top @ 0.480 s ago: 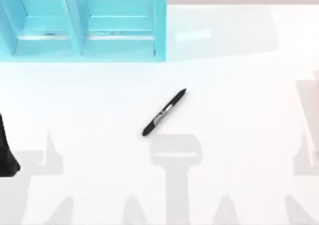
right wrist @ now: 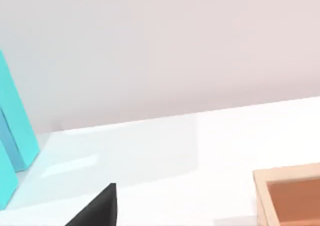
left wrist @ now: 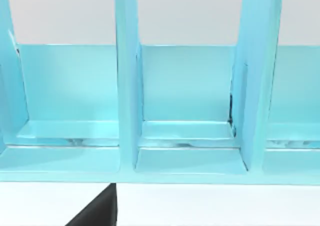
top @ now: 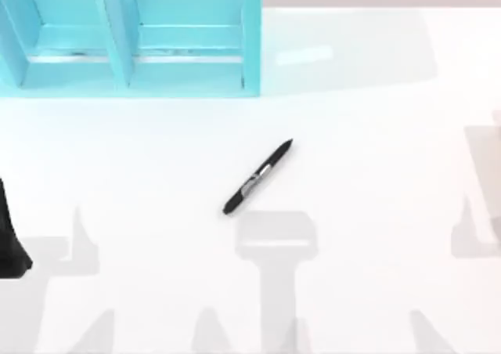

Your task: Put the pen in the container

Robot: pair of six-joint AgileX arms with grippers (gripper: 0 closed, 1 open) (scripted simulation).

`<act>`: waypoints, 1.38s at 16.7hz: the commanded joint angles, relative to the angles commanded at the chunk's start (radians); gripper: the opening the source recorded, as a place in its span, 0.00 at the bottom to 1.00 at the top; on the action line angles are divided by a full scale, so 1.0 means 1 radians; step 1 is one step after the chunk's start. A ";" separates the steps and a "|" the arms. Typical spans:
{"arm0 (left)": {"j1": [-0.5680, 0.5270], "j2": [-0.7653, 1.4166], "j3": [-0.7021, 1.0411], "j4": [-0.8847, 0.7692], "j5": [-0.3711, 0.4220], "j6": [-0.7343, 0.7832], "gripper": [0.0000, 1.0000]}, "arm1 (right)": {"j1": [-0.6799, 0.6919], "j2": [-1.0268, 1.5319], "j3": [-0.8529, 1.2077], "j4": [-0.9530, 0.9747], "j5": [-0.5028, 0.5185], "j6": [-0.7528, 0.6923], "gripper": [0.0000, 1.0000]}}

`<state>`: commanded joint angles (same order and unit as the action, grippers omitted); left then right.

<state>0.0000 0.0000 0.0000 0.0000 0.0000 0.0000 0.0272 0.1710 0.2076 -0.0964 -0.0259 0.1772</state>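
Nearest, the arm shadows on the table (top: 376, 135) are changed: the one at the right edge is shifted a little toward the middle, so the right arm is judged to be starting its approach. The left arm (top: 9, 236) is kept parked at the left edge. Of the left gripper (left wrist: 97, 211) and the right gripper (right wrist: 97, 208) a dark corner is seen; whether the jaws are released or clenched cannot be told. One pen (top: 258, 178) is left unmoved, flat and diagonal at mid-table. Farther, one teal container (top: 252, 41) with three bays is counted, and one wooden box (right wrist: 260, 196).
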 joint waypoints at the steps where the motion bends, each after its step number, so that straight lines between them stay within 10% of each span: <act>1: 0.000 0.000 0.000 0.000 0.000 0.000 1.00 | 0.009 0.060 0.068 -0.036 -0.004 0.051 1.00; 23: 0.000 0.000 0.000 0.000 0.000 0.000 1.00 | 0.519 2.213 2.056 -1.249 0.026 1.061 1.00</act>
<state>0.0000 0.0000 0.0000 0.0000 0.0000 0.0000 0.5459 2.3842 2.2636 -1.3454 -0.0002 1.2381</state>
